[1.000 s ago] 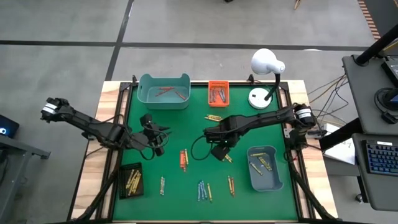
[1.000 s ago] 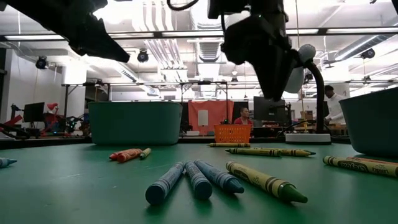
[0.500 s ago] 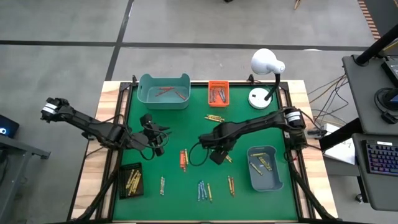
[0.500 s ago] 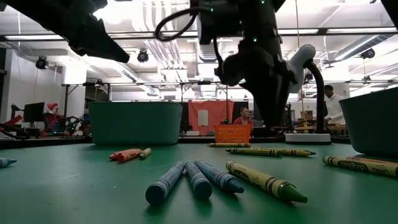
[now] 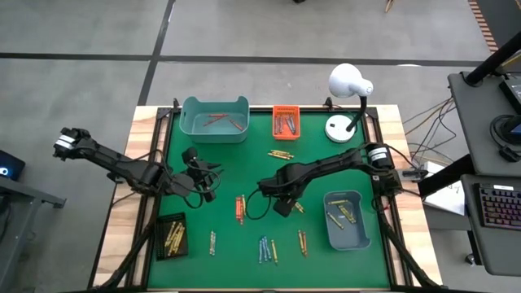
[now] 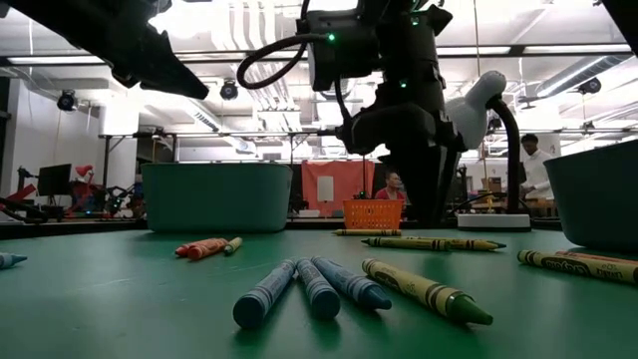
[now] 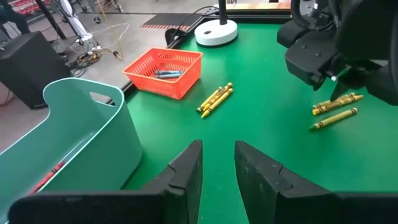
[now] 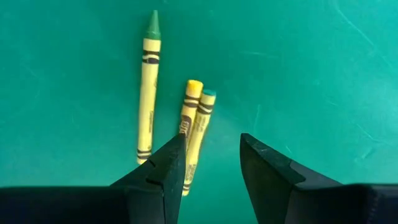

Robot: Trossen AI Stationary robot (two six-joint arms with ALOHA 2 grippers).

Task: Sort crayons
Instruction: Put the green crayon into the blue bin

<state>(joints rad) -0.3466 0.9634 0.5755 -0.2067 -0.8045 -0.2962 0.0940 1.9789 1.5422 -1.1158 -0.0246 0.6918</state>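
Observation:
My right gripper (image 5: 282, 205) is open low over the green mat. In its wrist view (image 8: 211, 152) three crayons lie under it: a yellow one (image 8: 189, 112), a green-tipped one (image 8: 200, 127) beside it and a longer green-tipped one (image 8: 148, 87). One finger's tip stands in front of the yellow crayon's end; the other finger is over bare mat. More crayons lie loose: orange (image 5: 240, 207), blue (image 5: 263, 248) and yellow (image 5: 279, 153). My left gripper (image 5: 202, 179) is open and empty over the mat's left part, and it shows in its wrist view (image 7: 217, 158).
A teal bin (image 5: 214, 119) and an orange basket (image 5: 286, 122) stand at the far edge. A black tray (image 5: 172, 236) is near left, a blue-grey bin (image 5: 346, 220) near right. A white lamp (image 5: 350, 89) stands at the far right corner. People are in the room behind.
My right gripper has gone down toward the mat and a little toward the table's left and near edges, over the pair of crayons. My left arm has kept still.

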